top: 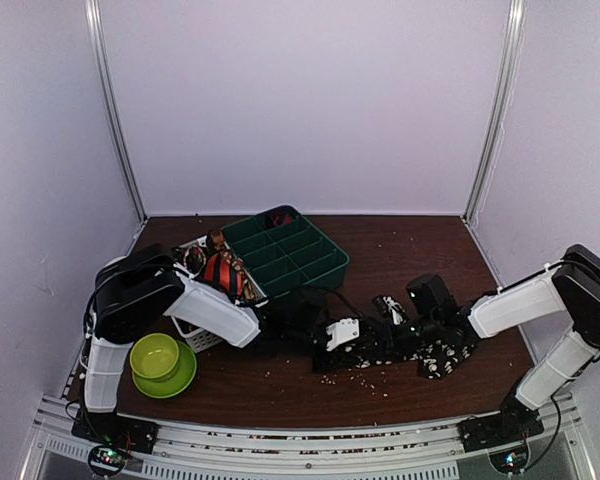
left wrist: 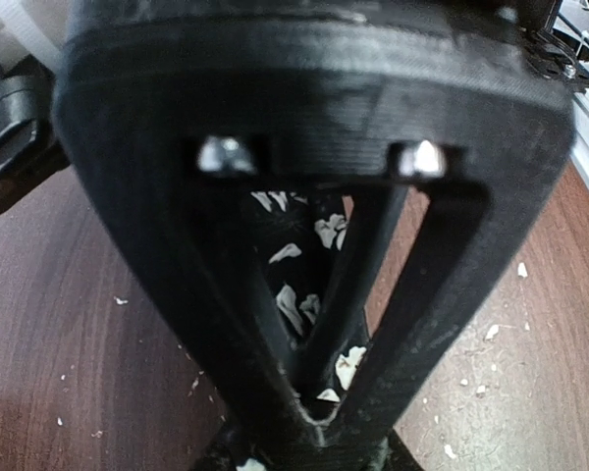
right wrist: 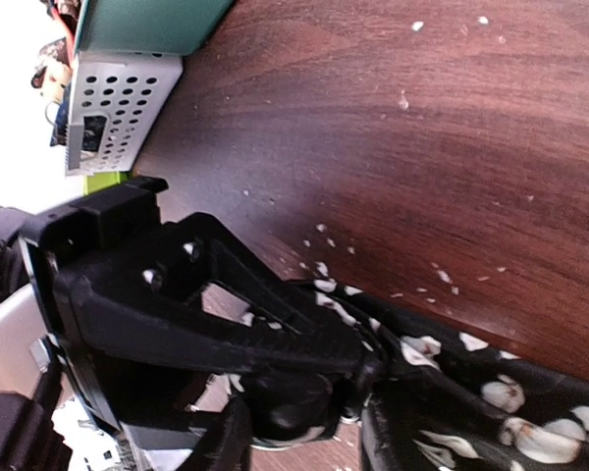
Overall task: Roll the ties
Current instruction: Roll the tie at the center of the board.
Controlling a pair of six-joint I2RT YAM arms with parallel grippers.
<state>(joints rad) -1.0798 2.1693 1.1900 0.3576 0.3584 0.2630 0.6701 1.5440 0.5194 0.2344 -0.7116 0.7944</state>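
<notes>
From above, the black tie (top: 442, 362) lay stretched on the brown table (top: 400, 255), on the near side of the green tray (top: 285, 250). In the left wrist view, the left gripper (left wrist: 319, 417) was part open at this tie, its spotted cloth showing between the fingers. In the right wrist view, the right gripper (right wrist: 302, 439) stood open, and the tie ran beside it on the table.

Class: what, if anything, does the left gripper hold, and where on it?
The left gripper holds nothing yet; it is part open at the spotted tie.
</notes>
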